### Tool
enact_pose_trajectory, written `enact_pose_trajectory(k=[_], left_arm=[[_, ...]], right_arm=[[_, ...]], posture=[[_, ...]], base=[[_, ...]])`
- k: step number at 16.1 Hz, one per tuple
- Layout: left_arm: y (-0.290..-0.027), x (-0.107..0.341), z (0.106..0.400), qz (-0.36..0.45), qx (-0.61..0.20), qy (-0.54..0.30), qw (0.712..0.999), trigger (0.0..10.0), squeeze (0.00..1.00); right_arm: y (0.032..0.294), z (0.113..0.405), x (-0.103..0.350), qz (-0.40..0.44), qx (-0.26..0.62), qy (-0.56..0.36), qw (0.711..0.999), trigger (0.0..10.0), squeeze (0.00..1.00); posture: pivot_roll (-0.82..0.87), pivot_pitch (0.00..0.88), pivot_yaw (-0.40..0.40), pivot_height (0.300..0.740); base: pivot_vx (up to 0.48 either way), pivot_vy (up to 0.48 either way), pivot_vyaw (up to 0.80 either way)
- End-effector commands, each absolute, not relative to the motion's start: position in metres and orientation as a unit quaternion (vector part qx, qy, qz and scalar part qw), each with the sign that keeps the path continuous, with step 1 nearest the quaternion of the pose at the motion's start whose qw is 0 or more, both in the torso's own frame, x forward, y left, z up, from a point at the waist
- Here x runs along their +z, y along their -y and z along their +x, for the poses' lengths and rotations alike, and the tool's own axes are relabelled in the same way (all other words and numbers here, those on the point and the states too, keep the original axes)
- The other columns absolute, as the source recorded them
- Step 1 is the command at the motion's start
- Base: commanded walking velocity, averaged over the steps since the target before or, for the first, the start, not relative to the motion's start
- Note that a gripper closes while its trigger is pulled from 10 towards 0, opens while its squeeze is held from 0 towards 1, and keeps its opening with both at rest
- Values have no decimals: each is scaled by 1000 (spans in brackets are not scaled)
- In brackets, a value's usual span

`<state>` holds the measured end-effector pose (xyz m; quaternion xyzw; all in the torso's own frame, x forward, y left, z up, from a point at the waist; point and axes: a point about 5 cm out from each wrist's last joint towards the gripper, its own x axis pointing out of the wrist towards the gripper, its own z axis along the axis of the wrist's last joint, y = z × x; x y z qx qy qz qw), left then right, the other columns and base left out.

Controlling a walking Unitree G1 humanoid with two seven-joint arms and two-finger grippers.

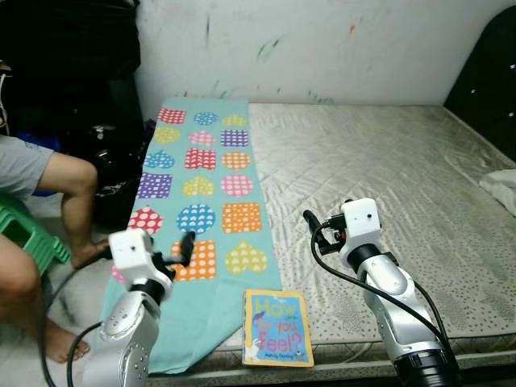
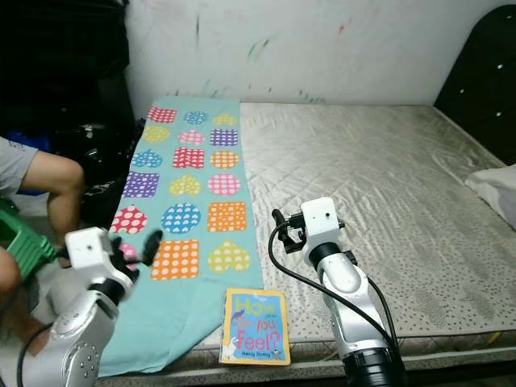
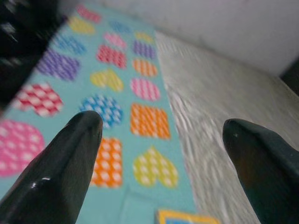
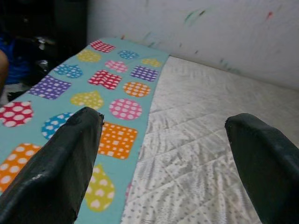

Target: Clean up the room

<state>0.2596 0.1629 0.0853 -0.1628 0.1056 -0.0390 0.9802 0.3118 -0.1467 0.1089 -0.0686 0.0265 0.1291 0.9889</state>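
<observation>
Two hands, left hand [image 1: 187, 244] and right hand [image 1: 310, 222], hang wide open and empty over the bed [image 1: 379, 161], ready to grab the small blue-and-yellow picture book [image 1: 278, 328] at its front edge.

A grey quilted mattress [image 1: 379, 177] takes up most of the room ahead, with its near edge seen low in the head views. The far side is closed off by a white wall [image 1: 322, 40], marked with small streaks of green, red and dark paint. A dark headboard [image 1: 488, 76] is seen at the robot's right end of the mattress. Dark, shaded furniture [image 1: 68, 56] stands at the robot's left, with details lost in shadow. A green plastic stool [image 1: 28, 234] is seen low at the left. Lighting is even and indoor.
</observation>
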Motion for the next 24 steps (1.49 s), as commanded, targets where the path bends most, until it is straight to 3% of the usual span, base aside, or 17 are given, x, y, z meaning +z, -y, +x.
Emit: enact_pose_trajectory(k=[1, 13, 24], left_arm=[[-152, 84, 263, -169, -94, -133, 972, 10000, 0], [-154, 79, 253, -166, -121, -162, 965, 10000, 0], [-158, 77, 253, -157, -100, -168, 968, 10000, 0]], right_arm=[[150, 312, 113, -65, 127, -20, 990, 10000, 0], [146, 305, 111, -50, 147, -23, 988, 10000, 0], [142, 300, 110, -42, 161, -22, 986, 10000, 0]], posture=[[-39, 0, -37, 740], [-33, 5, -41, 735], [-31, 22, -38, 620]], base=[[0, 0, 0], [0, 0, 0], [0, 0, 0]])
